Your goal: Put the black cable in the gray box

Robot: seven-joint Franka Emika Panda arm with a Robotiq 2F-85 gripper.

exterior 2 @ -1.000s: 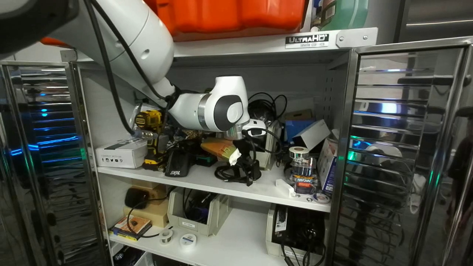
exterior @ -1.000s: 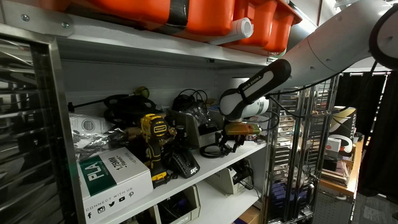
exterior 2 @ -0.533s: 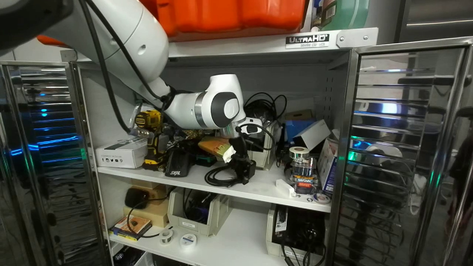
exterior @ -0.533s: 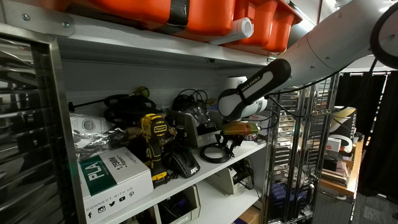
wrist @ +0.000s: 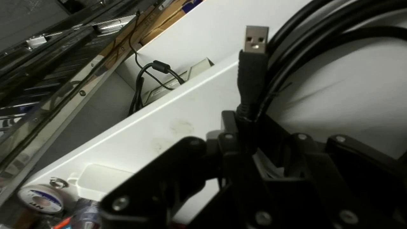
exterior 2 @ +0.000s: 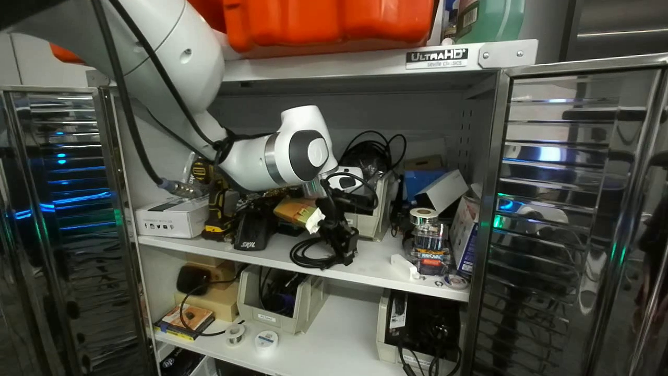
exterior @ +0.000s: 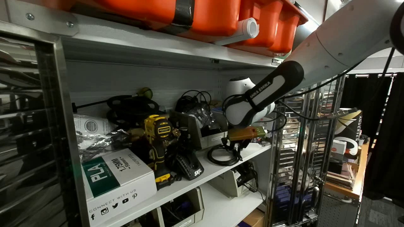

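Observation:
A coiled black cable (wrist: 252,71) is pinched in my gripper (wrist: 249,128); its USB plug pokes out past the fingertips in the wrist view. Loops of the same black cable (exterior: 222,163) rest at or just over the white shelf (exterior 2: 378,261), beside the gripper (exterior: 237,155). Three gray boxes show. A gray box (exterior 2: 365,224) holding cables and a clear bag stands on this shelf behind the hand. Two more, a gray box (exterior 2: 269,317) and a gray box (exterior 2: 383,344), sit one shelf lower. Which one the task means, I cannot tell.
A yellow drill (exterior: 157,129), a SKIL charger (exterior: 189,168) and a PLA carton (exterior: 120,171) share the shelf. Towards its opposite end stand a battery jar (exterior 2: 429,256) and a white block (exterior 2: 404,266). The upper shelf edge (exterior 2: 334,68) runs above the arm.
The jaws have closed on the black cable. Gripper and cable have shifted a little together, leftward in an exterior view, and the loops have spread into a rounder ring.

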